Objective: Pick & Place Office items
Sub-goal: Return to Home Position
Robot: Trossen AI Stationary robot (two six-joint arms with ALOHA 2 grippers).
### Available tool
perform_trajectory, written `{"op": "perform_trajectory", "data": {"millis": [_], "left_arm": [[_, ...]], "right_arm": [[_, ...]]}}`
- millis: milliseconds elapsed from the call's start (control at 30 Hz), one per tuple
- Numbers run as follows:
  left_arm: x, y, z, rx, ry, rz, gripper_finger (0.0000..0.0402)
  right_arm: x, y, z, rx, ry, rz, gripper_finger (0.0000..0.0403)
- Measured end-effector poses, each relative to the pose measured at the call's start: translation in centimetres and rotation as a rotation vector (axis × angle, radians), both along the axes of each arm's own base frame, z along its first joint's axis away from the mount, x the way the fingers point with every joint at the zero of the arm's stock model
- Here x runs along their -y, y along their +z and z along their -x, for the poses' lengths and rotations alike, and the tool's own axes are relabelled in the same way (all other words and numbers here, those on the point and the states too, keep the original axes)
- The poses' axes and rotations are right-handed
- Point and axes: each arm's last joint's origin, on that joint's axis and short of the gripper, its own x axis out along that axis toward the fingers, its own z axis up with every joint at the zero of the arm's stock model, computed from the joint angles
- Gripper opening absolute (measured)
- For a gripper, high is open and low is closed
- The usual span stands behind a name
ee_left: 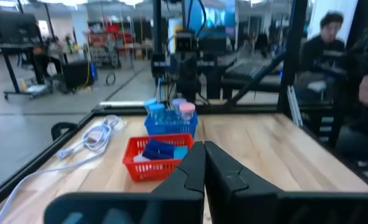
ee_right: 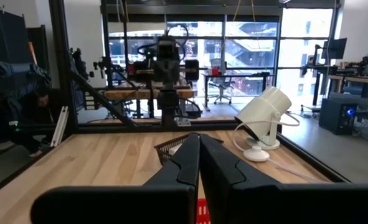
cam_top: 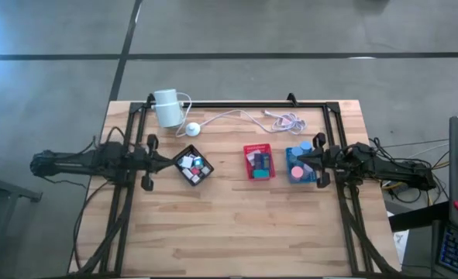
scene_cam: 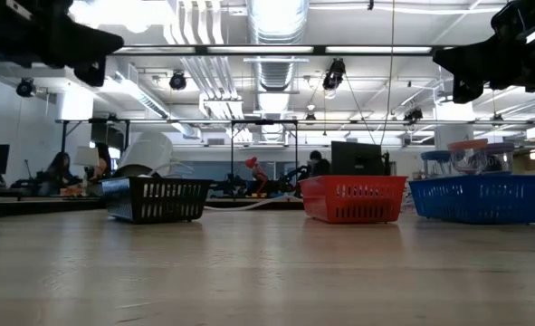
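Observation:
The office items are small coloured pieces lying in three small square trays in a row across the table's middle. The black tray (cam_top: 194, 167) holds white, teal and pink pieces (cam_top: 195, 163). The red tray (cam_top: 259, 163) holds blue and teal ones (ee_left: 162, 150). The blue tray (cam_top: 293, 176) holds blue and pink ones (ee_left: 171, 109). My left gripper (cam_top: 170, 160) hangs level and shut, just left of the black tray, with nothing between its fingers (ee_left: 193, 165). My right gripper (cam_top: 294, 160) hangs level and shut above the blue tray, also with nothing in it (ee_right: 199, 149).
A white cylinder (cam_top: 167, 107) lies at the far left with a white puck (cam_top: 192, 129) and a pale cable (cam_top: 267, 118) running right along the far side. Black frame rails (cam_top: 236, 105) border the table. Bare wood (cam_top: 236, 232) fills the near half.

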Motion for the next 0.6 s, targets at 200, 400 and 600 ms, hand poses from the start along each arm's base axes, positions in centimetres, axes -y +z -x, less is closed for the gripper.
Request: {"op": "perform_trajectory", "data": {"millis": [200,400,600], "left_arm": [[0.0,-3.0,0.5,0.081,0.008,0.031,0.0003],[-0.2,-5.3,0.5,0.069,0.06,0.028,0.0002],[-0.4,-5.4,0.6,0.064,0.131,-0.003,0.0002]], "right_arm": [[0.0,0.0,0.0,0.003,-0.008,-0.01,0.0008],[0.1,-0.3,-0.1,-0.005,-0.025,-0.037,0.0008],[0.1,-0.8,-0.2,-0.019,-0.024,-0.047,0.0008]]}}
